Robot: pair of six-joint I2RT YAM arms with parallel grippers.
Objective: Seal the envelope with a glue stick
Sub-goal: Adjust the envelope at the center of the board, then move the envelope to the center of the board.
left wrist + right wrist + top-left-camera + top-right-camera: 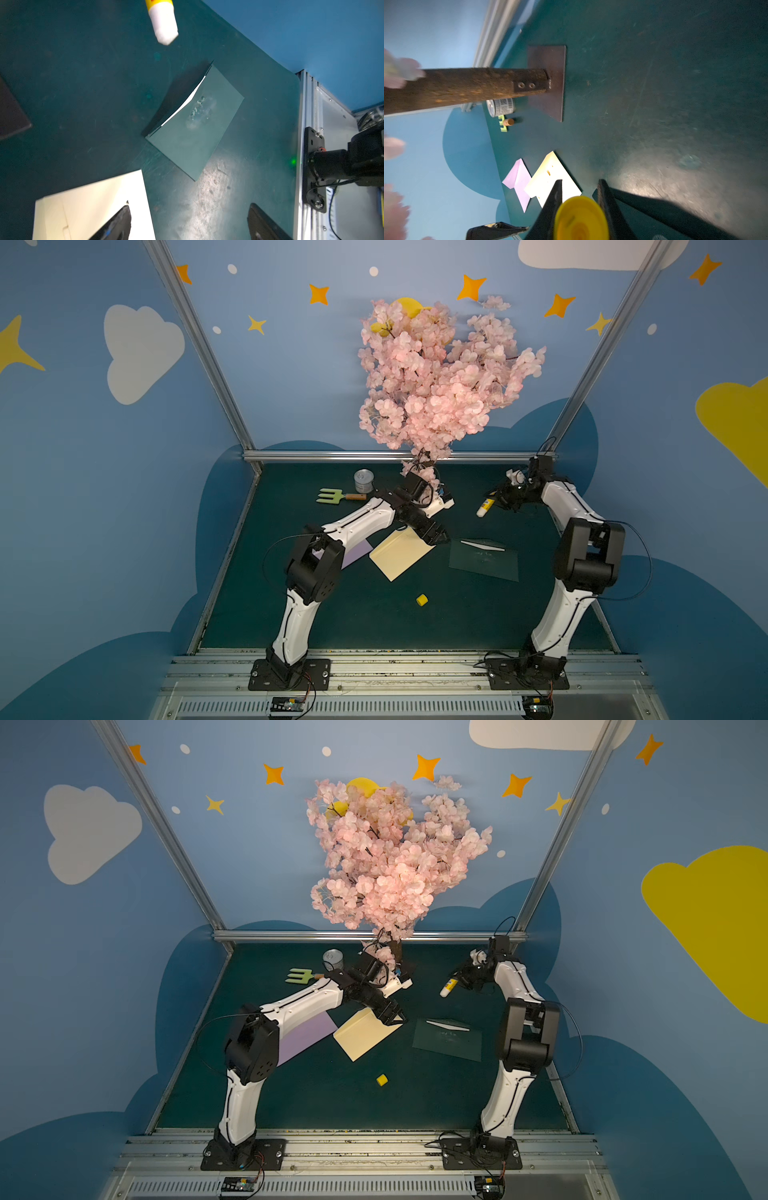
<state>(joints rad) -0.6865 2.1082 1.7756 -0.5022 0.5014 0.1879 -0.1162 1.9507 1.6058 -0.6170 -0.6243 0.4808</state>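
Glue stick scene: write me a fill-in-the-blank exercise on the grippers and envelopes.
1. The right gripper is shut on the glue stick, whose bare tip is ___.
2. The left gripper, jaws ___, stands at a corner of the envelope.
3. The lilac envelope lies partly under the ___ arm.
4. The loose cap on the table is ___.
Missing: white; open; left; yellow.

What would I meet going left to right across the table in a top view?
Pale green garden fork with a wooden handle → pale cream-yellow paper envelope → dark green paper envelope.
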